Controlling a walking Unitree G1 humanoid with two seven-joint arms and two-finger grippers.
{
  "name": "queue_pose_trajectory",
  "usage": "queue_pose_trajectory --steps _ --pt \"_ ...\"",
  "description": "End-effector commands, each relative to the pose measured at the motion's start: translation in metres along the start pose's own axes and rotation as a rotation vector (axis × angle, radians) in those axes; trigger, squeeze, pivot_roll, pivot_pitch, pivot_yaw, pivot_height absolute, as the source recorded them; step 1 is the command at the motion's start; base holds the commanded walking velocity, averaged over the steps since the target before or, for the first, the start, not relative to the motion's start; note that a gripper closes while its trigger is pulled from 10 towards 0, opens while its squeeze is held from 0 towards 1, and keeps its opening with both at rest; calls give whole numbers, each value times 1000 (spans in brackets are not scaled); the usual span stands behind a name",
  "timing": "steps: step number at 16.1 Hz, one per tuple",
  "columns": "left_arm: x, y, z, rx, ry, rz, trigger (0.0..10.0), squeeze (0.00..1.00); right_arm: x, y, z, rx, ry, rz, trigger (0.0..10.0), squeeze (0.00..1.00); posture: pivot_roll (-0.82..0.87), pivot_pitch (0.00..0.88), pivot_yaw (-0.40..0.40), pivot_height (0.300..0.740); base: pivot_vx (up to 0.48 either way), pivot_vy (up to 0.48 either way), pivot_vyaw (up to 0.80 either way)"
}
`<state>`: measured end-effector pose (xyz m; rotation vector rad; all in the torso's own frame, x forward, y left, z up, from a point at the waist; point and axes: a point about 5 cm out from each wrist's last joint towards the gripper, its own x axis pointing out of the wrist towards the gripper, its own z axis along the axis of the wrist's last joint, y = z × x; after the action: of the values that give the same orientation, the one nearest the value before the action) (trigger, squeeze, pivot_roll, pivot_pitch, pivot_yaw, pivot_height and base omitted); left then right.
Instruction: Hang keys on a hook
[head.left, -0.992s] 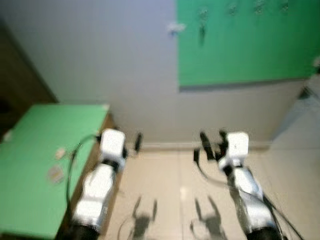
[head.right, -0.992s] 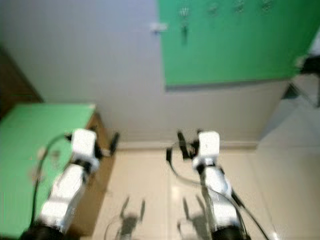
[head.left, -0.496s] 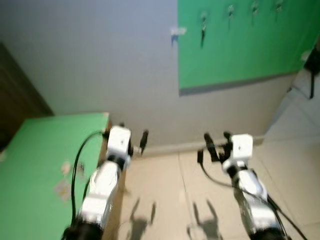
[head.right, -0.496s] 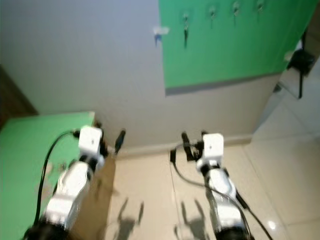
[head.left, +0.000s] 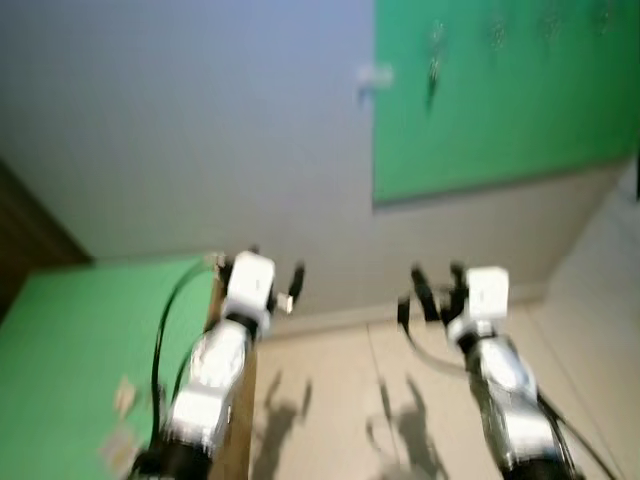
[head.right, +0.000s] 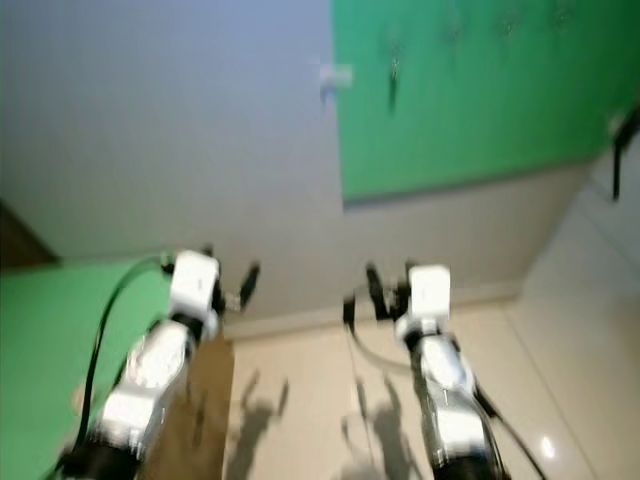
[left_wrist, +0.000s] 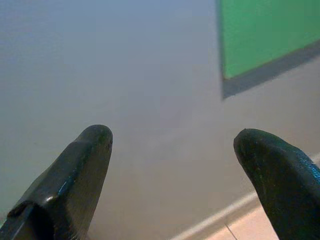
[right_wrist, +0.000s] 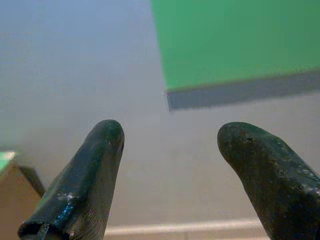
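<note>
Swinging a little leftward since a second ago, the view has slid the green hook board right and brought the wall nearer.

Both the left gripper and right gripper hang spread and empty above the floor. One bunch of keys hangs near the board's top-left corner, up and ahead, nearer the right arm.

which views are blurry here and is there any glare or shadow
Left and right eye views: smeared by motion blur, the hooks on the green board barely readable; arm shadows fall on the floor, and a small glare spot shows on the tiles. Left wrist view: wall soft, left end effector sharp. Right wrist view: the same, right end effector crisp.
</note>
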<state>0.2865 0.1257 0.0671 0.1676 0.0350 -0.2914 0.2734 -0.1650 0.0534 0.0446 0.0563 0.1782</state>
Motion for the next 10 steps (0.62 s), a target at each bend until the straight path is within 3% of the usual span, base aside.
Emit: queue_pose_trajectory --steps 1,10 --pt "-6 5 -9 0 44 15 10000 0 0 7 -3 25 12 18 10000 0 -226 0 117 740 0 0 744" --pt "-5 4 -8 -6 43 11 10000 0 1 5 -3 26 13 31 10000 0 -224 0 114 740 0 0 669"
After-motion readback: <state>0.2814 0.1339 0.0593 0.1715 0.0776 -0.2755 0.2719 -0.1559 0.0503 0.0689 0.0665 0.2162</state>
